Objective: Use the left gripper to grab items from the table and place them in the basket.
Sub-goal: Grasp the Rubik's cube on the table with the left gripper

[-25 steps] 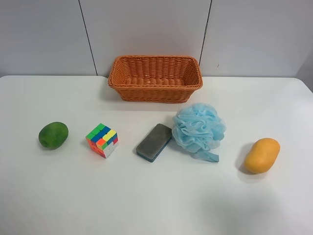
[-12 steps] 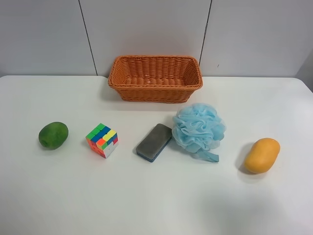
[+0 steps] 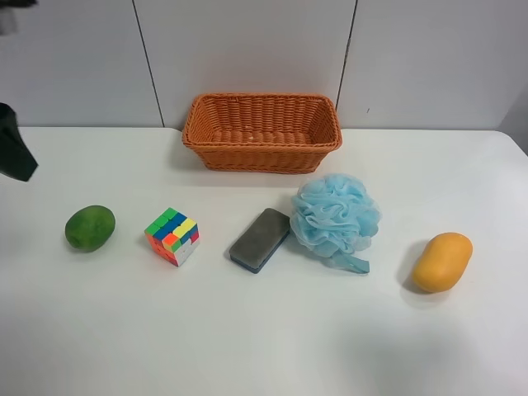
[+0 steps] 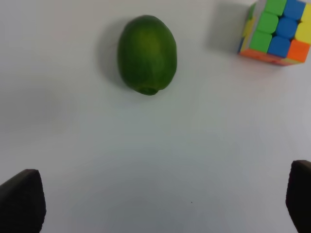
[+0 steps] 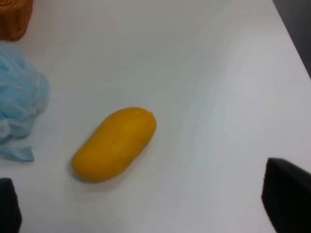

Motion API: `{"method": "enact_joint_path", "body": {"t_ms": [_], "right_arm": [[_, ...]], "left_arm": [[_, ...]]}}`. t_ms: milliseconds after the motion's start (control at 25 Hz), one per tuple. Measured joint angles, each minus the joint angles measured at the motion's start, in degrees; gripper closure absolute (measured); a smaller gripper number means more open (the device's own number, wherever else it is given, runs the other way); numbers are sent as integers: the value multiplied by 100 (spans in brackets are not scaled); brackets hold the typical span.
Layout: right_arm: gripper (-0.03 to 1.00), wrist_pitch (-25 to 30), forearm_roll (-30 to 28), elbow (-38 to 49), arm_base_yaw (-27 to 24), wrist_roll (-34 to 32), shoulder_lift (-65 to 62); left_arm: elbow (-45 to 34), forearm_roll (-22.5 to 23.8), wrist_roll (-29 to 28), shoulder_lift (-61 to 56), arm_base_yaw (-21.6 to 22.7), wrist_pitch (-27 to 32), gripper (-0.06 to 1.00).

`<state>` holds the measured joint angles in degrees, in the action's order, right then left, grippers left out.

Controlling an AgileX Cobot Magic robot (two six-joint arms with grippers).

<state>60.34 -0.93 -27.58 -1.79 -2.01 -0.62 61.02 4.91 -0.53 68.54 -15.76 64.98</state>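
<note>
The orange-brown wicker basket (image 3: 262, 157) stands empty at the back of the white table (image 3: 247, 338). In front of it lie, in a row, a green oval fruit (image 3: 90, 227), a multicoloured puzzle cube (image 3: 172, 236), a grey-blue sponge block (image 3: 260, 239), a light-blue bath pouf (image 3: 334, 216) and an orange-yellow mango (image 3: 442, 261). My left gripper (image 4: 160, 204) is open and empty above the table, short of the green fruit (image 4: 146, 53), with the cube (image 4: 277, 31) to one side. My right gripper (image 5: 146, 206) is open and empty near the mango (image 5: 115, 143).
A dark part of an arm (image 3: 15, 144) shows at the exterior high view's left edge, beyond the green fruit. The right wrist view shows the pouf (image 5: 19, 104), a basket corner (image 5: 14, 17) and the table's edge (image 5: 291, 39). A grey panelled wall stands behind the table.
A dark part of an arm has come into the exterior high view at its left edge. The basket and the items have not moved.
</note>
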Motion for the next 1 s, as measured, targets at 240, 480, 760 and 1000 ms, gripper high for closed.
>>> {"method": "enact_joint_path", "body": {"t_ms": [240,480,760,1000], "right_arm": [[-3,0,0,0,0,0,0],[-3,0,0,0,0,0,0],[-3,0,0,0,0,0,0],[-3,0,0,0,0,0,0]], "left_arm": [[62,240,-466,1077,-778,-172,-5],[62,268,-702,1870,-1321,-745,-5],[62,258,-888,2391,-1535,-1440,-5],[64,133,-910,2784,-1540,-1813,-5]]}}
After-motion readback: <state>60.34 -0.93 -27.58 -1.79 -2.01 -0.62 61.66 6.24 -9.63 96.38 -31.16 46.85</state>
